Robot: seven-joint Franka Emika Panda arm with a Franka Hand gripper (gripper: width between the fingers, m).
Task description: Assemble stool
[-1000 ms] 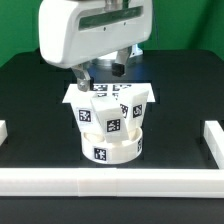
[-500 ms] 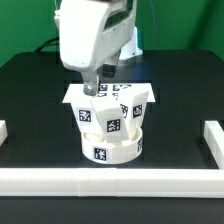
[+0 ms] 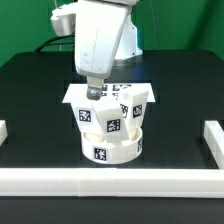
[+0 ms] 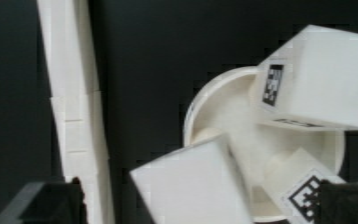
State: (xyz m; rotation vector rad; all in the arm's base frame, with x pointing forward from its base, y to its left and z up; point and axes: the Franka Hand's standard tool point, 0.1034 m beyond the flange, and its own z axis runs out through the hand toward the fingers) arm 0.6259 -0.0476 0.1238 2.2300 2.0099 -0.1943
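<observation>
The claw [image 3: 93, 92], jaws wide apart and gripping nothing, hangs just above the middle leg in the exterior view. If it descends off-centre, a finger could strike that leg and tilt it. The stool [image 3: 113, 125] stands legs-up, directly below the claw.

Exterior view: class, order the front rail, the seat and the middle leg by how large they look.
1. Front rail: spans the whole picture, though it lies nearest the camera.
2. Seat: the legs hide its top.
3. Middle leg: smallest.
</observation>
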